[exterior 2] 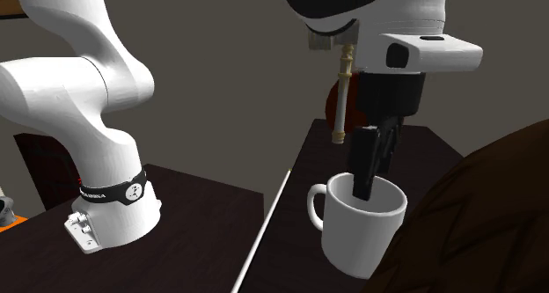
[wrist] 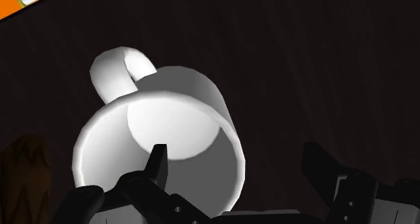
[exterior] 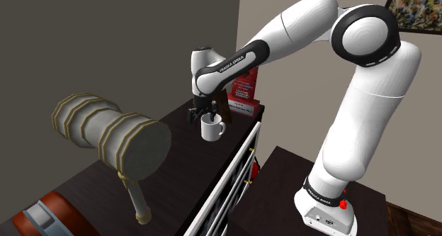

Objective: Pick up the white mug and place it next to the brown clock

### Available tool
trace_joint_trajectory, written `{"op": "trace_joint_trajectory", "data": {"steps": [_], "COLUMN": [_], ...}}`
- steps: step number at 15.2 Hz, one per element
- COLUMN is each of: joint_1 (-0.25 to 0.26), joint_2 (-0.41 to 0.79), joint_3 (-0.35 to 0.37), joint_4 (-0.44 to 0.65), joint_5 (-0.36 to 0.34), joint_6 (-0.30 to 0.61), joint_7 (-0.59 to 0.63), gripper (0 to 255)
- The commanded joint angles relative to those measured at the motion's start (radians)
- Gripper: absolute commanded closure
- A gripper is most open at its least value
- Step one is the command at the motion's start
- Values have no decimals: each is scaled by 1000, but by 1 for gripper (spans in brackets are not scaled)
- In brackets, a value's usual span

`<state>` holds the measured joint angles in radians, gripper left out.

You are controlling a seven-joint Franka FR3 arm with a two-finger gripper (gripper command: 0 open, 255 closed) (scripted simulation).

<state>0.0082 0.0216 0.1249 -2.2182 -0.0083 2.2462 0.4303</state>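
The white mug [exterior: 211, 129] stands upright on the dark tabletop [exterior: 177, 171], its handle toward the shelf edge. My black gripper [exterior: 201, 115] hangs right over it, open. One fingertip [wrist: 158, 163] dips inside the mug [wrist: 161, 138]; the other finger [wrist: 330, 179] stays outside the rim, well away from the wall. In the second exterior view the gripper [exterior 2: 373, 170] reaches into the mug [exterior 2: 361, 225]. A brown rounded thing [exterior 2: 484, 221], probably the clock, lies close beside the mug.
A large mallet [exterior: 113, 132] stands head up on the table toward the shoulder view's left. A red box [exterior: 244, 91] stands against the wall behind the mug. A red-brown object [exterior: 49, 215] sits at the near corner. White shelf rails [exterior: 234, 174] mark the table's edge.
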Motion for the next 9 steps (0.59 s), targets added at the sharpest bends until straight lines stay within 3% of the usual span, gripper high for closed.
{"op": "trace_joint_trajectory", "data": {"steps": [1,9], "joint_1": [0,0], "joint_2": [15,28], "joint_3": [0,0], "joint_4": [-14,-22], "joint_5": [-3,-5], "joint_6": [30,50], "joint_7": [2,3], "gripper": [0,0]}}
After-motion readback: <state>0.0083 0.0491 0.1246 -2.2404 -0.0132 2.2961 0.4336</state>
